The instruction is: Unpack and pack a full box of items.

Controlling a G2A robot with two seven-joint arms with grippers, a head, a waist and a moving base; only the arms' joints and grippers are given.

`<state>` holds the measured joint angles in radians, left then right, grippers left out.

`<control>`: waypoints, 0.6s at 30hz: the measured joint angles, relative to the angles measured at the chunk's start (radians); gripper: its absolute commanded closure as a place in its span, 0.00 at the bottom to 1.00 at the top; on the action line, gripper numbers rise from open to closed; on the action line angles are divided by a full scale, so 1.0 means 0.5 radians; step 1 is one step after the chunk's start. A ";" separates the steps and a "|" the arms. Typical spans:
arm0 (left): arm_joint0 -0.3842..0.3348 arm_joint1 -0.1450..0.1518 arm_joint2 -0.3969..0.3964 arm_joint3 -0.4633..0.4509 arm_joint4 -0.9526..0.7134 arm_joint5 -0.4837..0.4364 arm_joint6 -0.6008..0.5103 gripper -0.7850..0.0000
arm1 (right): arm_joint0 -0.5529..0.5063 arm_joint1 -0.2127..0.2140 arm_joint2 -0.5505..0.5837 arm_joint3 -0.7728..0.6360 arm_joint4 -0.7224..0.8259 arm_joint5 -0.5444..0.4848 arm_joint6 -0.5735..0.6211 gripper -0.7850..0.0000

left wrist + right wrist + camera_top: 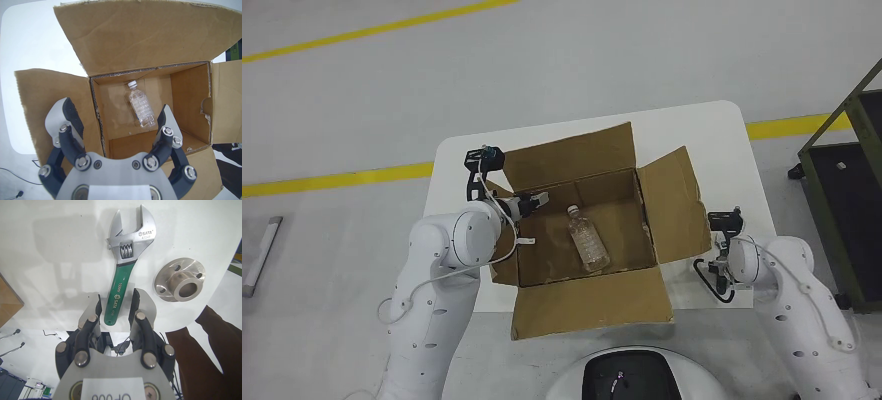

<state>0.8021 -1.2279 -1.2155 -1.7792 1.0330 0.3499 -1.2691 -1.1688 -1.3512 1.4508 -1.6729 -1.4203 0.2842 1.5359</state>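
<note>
Where the clear plastic bottle with the white cap [140, 106] lies: on its side on the floor of the open brown cardboard box [189, 98], near the middle, with the cap toward the box's far wall.
Left gripper [117, 108]: hangs over the box's rim, above one side wall; its fingers [72, 113] are spread wide and hold nothing.
Bottle to left fingers: well below them and untouched, showing between the two pads, its body slanted across their gap.
Right gripper [117, 294]: outside the box, low over the white table [56, 256]; its fingers [135, 302] are parted and grip nothing.
Wrench: the green-handled steel adjustable wrench [124, 266] lies flat outside the box, its handle end between the right fingers with a sliver of gap on each side. A round steel flange [191, 265] lies just beside it.
Doing it well: I'd reckon the right gripper takes the wrench by its handle next. To grip the bottle, drop straight in clear of the box wall, square the wrist to the body and close gently at mid-body, since thin plastic crumples and rolls.
</note>
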 measured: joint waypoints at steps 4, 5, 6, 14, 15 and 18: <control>0.000 0.000 0.000 0.000 0.000 0.000 0.000 0.00 | 0.000 -0.010 0.004 0.003 -0.016 0.000 0.000 0.66; 0.000 0.000 0.000 0.000 0.000 0.000 0.000 0.00 | 0.000 -0.012 0.005 0.004 -0.019 0.000 0.000 0.68; 0.000 0.000 0.000 0.000 0.000 0.000 0.000 0.00 | 0.001 -0.015 0.007 0.006 -0.025 0.000 0.000 0.68; 0.000 0.000 0.000 0.000 0.000 0.000 0.000 0.00 | 0.000 -0.031 0.017 0.006 -0.058 0.000 0.000 1.00; 0.000 0.000 0.000 0.000 0.000 0.000 0.000 0.00 | -0.003 -0.033 0.024 -0.005 -0.060 0.000 0.000 1.00; 0.000 0.000 0.000 0.000 0.000 0.000 0.000 0.00 | -0.017 -0.039 0.055 -0.054 -0.048 0.000 0.000 1.00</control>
<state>0.8021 -1.2279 -1.2155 -1.7791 1.0330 0.3499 -1.2691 -1.1771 -1.3707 1.4782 -1.7000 -1.4443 0.2842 1.5359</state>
